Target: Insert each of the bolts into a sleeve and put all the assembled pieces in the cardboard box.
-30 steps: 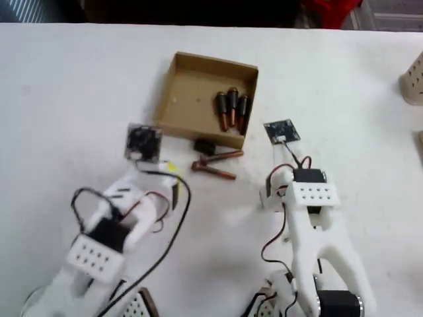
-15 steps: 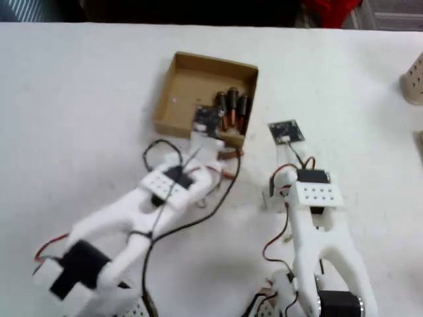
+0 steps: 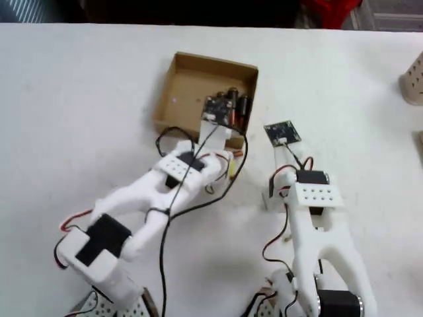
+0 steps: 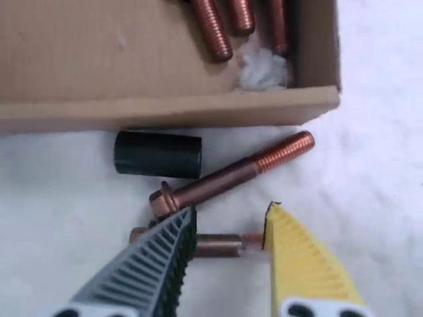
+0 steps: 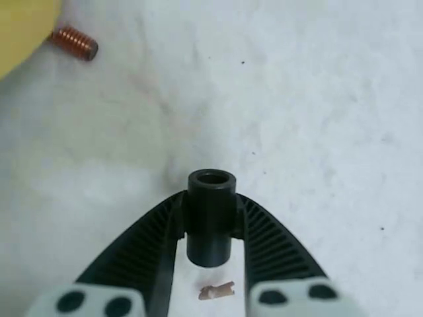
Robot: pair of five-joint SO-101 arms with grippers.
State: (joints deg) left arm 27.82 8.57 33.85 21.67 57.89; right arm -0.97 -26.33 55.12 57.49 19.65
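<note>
The cardboard box point(image 3: 188, 86) holds several assembled bolts point(image 4: 211, 30), partly under my left arm's camera board in the high view. In front of it lie a black sleeve point(image 4: 157, 154) and two copper bolts. One bolt point(image 4: 231, 175) lies slanted by the sleeve. The other bolt point(image 4: 218, 245) lies between the fingers of my left gripper point(image 4: 230, 216), which is open and low over it. My right gripper point(image 5: 210, 198) is shut on a second black sleeve point(image 5: 211, 218), held upright with its bore facing up. The right arm point(image 3: 312, 195) stands to the right of the bolts.
A cream perforated object point(image 3: 414, 79) stands at the table's right edge. The left arm's black cable point(image 3: 173, 221) loops over the table beside its body. The left gripper's yellow finger point(image 5: 20, 23) and a bolt's threaded tip point(image 5: 75, 41) show in the right wrist view.
The left arm has swung from the near left side of the table up to the loose bolts in front of the box. The right arm has stayed put.
</note>
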